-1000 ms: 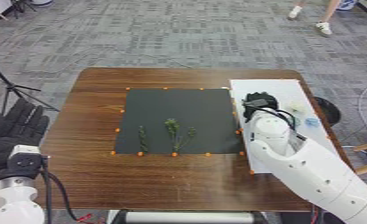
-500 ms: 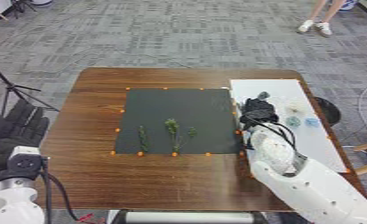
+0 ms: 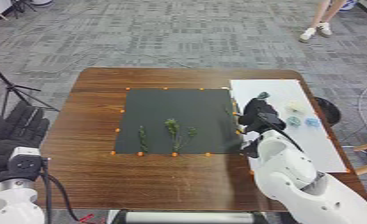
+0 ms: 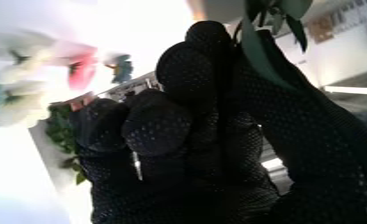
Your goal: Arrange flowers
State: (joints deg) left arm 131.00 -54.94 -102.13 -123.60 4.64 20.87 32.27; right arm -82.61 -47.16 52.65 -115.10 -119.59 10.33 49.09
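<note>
Now a leafy sprig [image 4: 295, 7] appears pinched between thumb and fingertips of the right hand [image 3: 258, 114], where dark mat [image 3: 157, 106] meets white board [image 3: 319, 152]. Placing seems in hand: leftward carrying is needed, then gentle laying beside the green sprigs [image 3: 172, 129], near the mat's near side.

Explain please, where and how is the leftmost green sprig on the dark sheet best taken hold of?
Probably best to pinch the sprig near its middle, coming from above and closing from its left and right sides. It is long and narrow, lies on the dark sheet pointing away from the robot, with bare sheet on both sides.
</note>
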